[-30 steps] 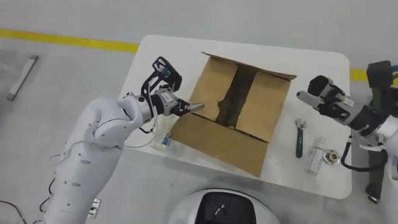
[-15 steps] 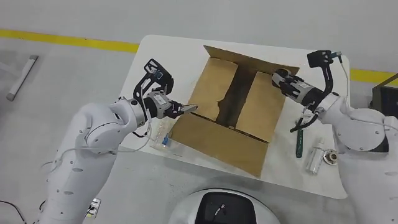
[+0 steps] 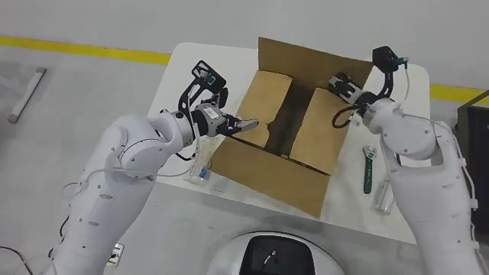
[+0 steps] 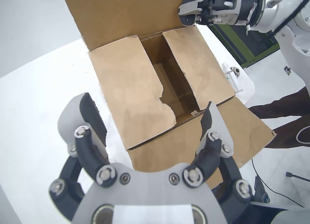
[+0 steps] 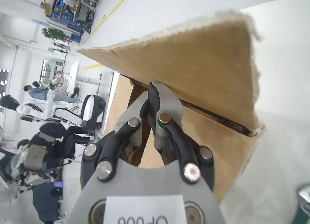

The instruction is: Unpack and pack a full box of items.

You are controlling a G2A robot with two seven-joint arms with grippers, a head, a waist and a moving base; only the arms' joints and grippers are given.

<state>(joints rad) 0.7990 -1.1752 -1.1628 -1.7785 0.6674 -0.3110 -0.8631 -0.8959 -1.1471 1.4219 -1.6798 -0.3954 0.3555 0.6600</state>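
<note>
A brown cardboard box [image 3: 267,172] stands open in the middle of the white table [image 3: 191,61]. Its two inner flaps lie nearly flat, with a dark gap between them [image 4: 169,82]. The far flap [image 3: 313,57] leans outward. My right gripper [image 3: 336,85] is shut, its tips against the inner face of that flap [image 5: 193,65] near one corner; it also shows across the box [image 4: 187,14]. My left gripper [image 4: 152,116] is open and hovers over the box's near-left corner [image 3: 246,124], holding nothing.
A green wrench [image 3: 367,169] and a white bottle [image 3: 386,191] lie on the table right of the box, with a small metal bracket [image 4: 235,71] beside the bottle. A small clear item [image 3: 200,166] lies left of the box.
My right arm has swung in from the table's right side to the far flap, and that flap has tipped outward. My left gripper has shifted slightly toward the box.
</note>
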